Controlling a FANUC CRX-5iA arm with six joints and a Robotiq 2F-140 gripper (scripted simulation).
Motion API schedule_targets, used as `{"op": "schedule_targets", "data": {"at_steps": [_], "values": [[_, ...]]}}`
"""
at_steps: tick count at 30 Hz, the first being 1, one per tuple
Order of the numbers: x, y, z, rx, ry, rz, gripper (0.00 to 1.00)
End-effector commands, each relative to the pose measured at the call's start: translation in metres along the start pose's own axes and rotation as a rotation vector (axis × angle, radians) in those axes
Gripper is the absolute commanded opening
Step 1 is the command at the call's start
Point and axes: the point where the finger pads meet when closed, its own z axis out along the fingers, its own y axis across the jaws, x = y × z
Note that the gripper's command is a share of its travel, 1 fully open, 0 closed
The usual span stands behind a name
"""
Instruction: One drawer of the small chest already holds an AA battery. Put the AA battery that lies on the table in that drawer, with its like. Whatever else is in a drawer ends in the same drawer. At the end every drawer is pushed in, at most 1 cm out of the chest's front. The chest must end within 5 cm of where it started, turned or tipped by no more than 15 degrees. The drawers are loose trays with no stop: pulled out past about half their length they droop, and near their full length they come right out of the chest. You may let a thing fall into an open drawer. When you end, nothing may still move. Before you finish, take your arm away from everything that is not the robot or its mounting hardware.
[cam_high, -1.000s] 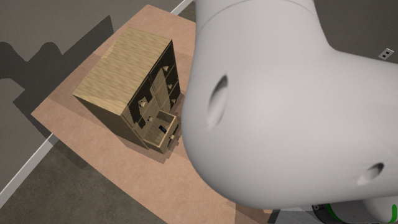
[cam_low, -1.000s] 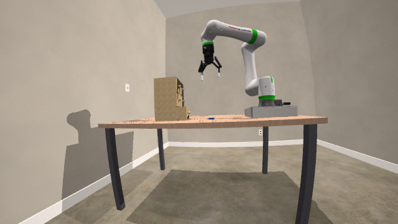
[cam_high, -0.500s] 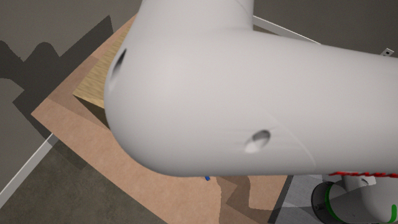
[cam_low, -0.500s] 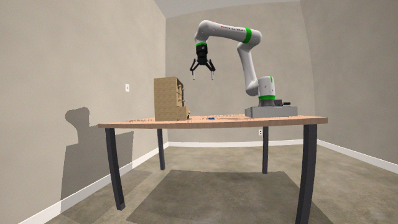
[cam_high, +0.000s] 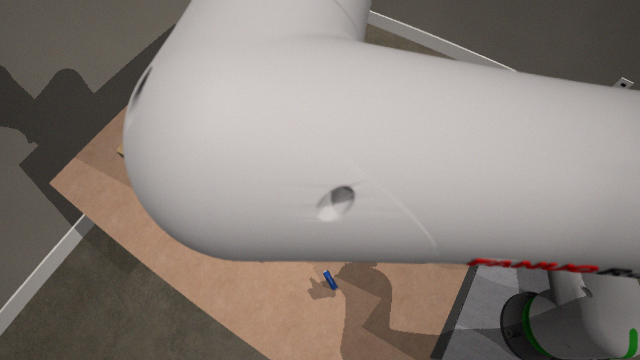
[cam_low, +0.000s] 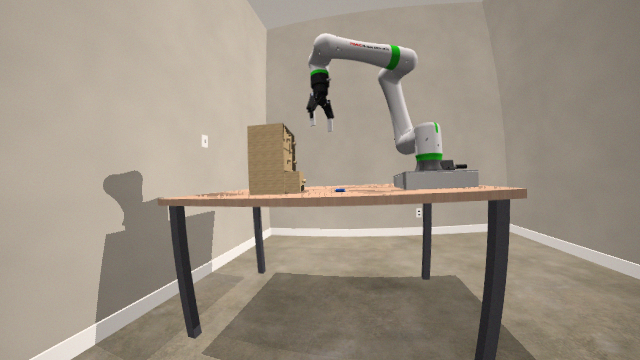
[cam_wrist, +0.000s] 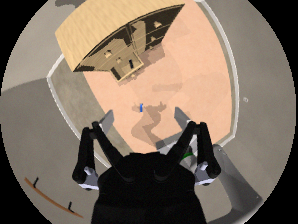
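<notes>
A blue AA battery (cam_high: 329, 279) (cam_low: 340, 190) (cam_wrist: 142, 107) lies on the wooden table (cam_high: 240, 295) (cam_low: 350, 199) (cam_wrist: 200, 60) between the chest and the robot base. The small wooden chest (cam_low: 270, 159) (cam_wrist: 107, 30) stands at the table's left end. Its bottom drawer (cam_low: 296, 182) (cam_wrist: 125, 70) is pulled partly out, and a small dark thing (cam_wrist: 130, 62) lies in it. The other drawers look pushed in. My gripper (cam_low: 321, 125) (cam_wrist: 143, 113) is open and empty. It hangs high above the table, between the chest and the battery. In the top view the arm hides the chest and the gripper.
The grey robot base (cam_high: 475, 310) (cam_low: 435, 179) (cam_wrist: 220, 160) sits on the table's right end. The arm's large white link (cam_high: 350, 150) fills most of the top view. The table's edges are near the chest on the left and back.
</notes>
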Motion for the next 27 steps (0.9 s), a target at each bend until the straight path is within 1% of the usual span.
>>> {"op": "schedule_targets", "data": {"at_steps": [1,3,4,7,11,14,18,20,27], "values": [[0.002,-0.001,0.0,0.0,0.0,-0.279,1.0],[0.002,-0.001,0.0,0.0,0.0,-0.279,1.0],[0.002,-0.001,0.0,0.0,0.0,-0.436,1.0],[0.003,-0.002,0.002,0.003,0.007,-0.565,1.0],[0.01,-0.006,0.01,0.019,0.046,-0.581,1.0],[0.02,-0.012,0.021,0.042,0.102,-0.604,1.0],[0.037,-0.023,0.041,0.084,0.201,-0.642,1.0],[0.037,-0.023,0.041,0.084,0.201,-0.642,1.0],[0.068,-0.043,0.077,0.158,0.378,-0.708,1.0]]}}
